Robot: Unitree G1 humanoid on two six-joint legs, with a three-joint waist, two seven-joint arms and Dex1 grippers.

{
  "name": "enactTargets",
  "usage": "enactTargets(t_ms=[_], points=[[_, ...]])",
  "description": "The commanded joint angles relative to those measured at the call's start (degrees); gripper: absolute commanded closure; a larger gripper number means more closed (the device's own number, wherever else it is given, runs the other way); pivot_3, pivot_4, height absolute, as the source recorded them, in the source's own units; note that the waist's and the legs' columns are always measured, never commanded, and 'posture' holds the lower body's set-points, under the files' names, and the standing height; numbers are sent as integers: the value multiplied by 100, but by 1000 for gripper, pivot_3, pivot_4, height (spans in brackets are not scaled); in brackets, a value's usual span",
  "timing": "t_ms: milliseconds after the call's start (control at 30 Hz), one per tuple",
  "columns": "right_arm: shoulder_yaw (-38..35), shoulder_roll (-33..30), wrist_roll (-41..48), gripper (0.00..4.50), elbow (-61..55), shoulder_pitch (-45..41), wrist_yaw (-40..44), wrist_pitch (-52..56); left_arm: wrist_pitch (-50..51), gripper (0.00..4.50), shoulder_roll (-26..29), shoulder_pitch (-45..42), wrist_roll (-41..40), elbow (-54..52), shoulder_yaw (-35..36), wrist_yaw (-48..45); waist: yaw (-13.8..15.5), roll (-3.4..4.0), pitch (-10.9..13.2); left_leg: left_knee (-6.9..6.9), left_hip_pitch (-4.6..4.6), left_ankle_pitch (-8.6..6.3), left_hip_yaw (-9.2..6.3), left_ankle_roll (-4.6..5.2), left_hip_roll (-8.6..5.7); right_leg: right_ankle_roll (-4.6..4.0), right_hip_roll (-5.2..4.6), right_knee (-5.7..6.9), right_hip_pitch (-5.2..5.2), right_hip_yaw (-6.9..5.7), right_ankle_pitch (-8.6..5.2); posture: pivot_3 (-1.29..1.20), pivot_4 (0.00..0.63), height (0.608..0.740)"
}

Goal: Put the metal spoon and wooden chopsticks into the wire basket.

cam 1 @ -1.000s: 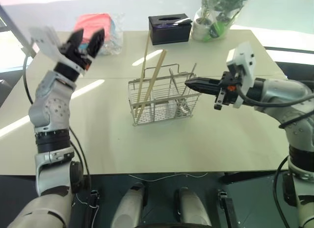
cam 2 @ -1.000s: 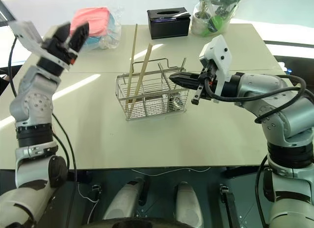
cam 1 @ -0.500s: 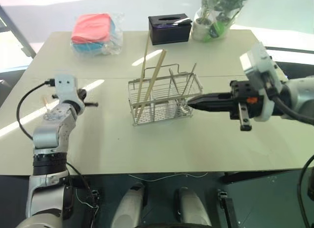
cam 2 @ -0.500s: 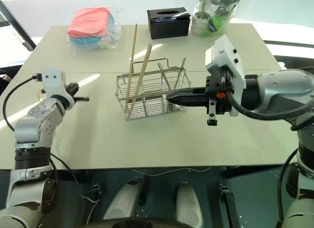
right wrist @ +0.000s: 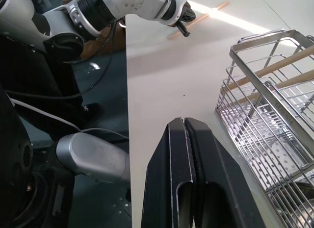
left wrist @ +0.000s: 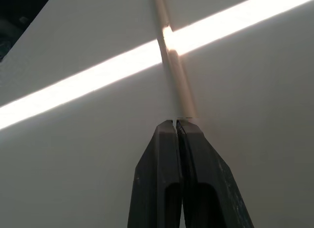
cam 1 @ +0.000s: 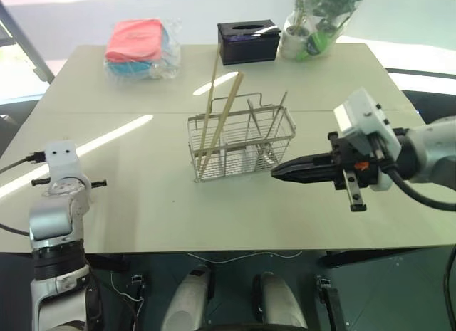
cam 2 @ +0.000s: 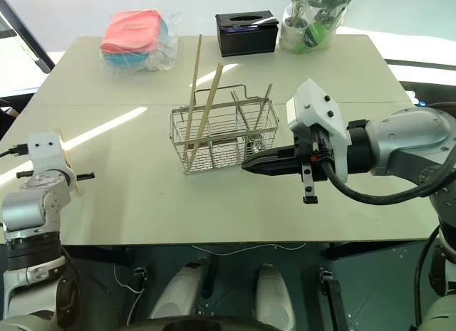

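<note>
Wooden chopsticks, two long tan sticks, stand in the silver wire basket mid-table, apparently with the slim metal spoon. Since earlier, the right gripper has retreated, pinched empty. In the left wrist view, the left gripper is now lowered near the table's edge, closed at another tan stick.
</note>
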Motion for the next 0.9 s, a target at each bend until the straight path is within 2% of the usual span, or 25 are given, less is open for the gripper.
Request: enactTargets(t_ms=[33,100,567,733,900], points=[[-12,-87,-116,4500,47,-21,141,-173,-21,2587,8,5,114,-330,114,-13,-4,0,0,0,0,0,0,0,0,0,0,-1,1,0,0,0,150,740],[16,-70,-158,4500,73,-26,168,-203,-58,1592,-10,34,148,-343,127,-15,-14,0,0,-1,0,0,1,0,0,0,0,0,0,0,0,0,150,740],[31,22,-199,4500,141,-75,118,-197,-221,1592,-277,-130,59,22,355,-109,-12,0,0,-1,1,0,2,0,1,0,1,0,0,1,0,0,150,740],[60,45,-212,4500,154,-96,74,-192,-849,1592,-622,-254,-233,167,580,-303,-12,0,-1,0,2,0,2,0,0,0,0,0,2,0,0,0,150,740],[58,42,-208,4500,164,-100,35,-186,-1299,1592,-653,-319,-263,-38,574,-334,-14,-1,-1,0,1,0,3,0,1,4,2,1,0,1,3,0,150,740]])
